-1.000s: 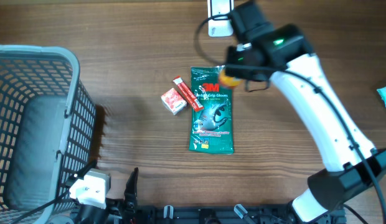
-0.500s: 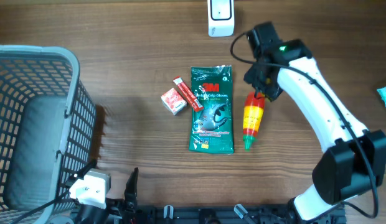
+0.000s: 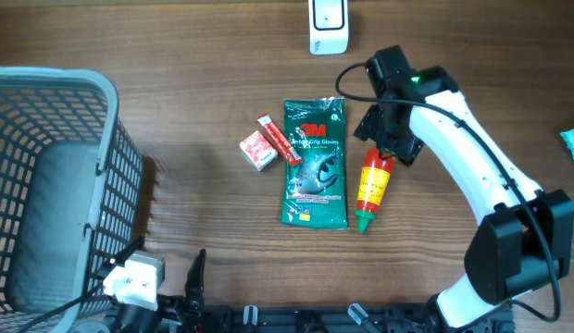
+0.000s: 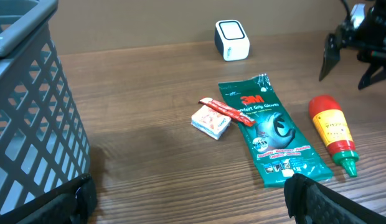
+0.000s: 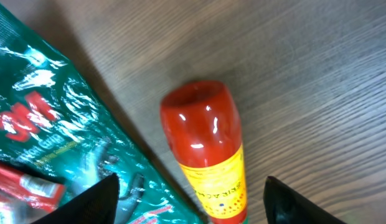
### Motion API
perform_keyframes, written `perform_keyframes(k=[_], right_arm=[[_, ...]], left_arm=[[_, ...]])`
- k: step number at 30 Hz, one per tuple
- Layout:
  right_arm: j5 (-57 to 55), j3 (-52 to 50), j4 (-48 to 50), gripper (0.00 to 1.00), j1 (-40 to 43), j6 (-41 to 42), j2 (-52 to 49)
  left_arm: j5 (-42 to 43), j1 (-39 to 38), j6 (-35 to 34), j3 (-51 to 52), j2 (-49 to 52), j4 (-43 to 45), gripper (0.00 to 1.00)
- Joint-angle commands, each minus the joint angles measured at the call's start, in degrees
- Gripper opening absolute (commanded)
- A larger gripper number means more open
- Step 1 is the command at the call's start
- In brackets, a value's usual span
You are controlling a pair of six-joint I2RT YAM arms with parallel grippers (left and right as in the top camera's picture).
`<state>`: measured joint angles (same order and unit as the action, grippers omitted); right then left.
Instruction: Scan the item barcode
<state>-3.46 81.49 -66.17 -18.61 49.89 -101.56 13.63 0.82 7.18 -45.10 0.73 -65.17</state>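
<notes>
While the right gripper (image 3: pixel 387 139) hangs with its jaws apart over the red base of the sauce bottle (image 3: pixel 370 190), gripping nothing, the bottle lies on its side right of the worktop's (image 3: pixel 204 74) centre. Its nozzle points to the near edge, just beside the green gloves pack (image 3: pixel 315 165). Here's the danger: it's round, so a nudge from one finger could roll it into the pack or away. No barcode shows, and a blind grab might present the wrong face to the scanner (image 3: pixel 327 26), well apart at the far edge. The left gripper (image 4: pixel 190 196) waits wide open at the near edge beside the basket (image 3: pixel 83 79). Brown wood grain underfoot, with a plain tan board behind the far edge. Nothing more of the room shows.
</notes>
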Motion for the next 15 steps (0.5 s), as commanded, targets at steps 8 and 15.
perform_keyframes(k=[8, 15], right_arm=[[6.64, -19.28, 18.80, 0.81, -0.26, -12.24, -0.24], [3.10, -24.76, 22.36, 0.63, -0.17, -10.25, -0.24]], left_arm=[[0.92, 0.31, 0.00, -0.11, -0.48, 0.17, 1.00], [0.92, 0.31, 0.00, -0.11, -0.48, 0.17, 1.00]])
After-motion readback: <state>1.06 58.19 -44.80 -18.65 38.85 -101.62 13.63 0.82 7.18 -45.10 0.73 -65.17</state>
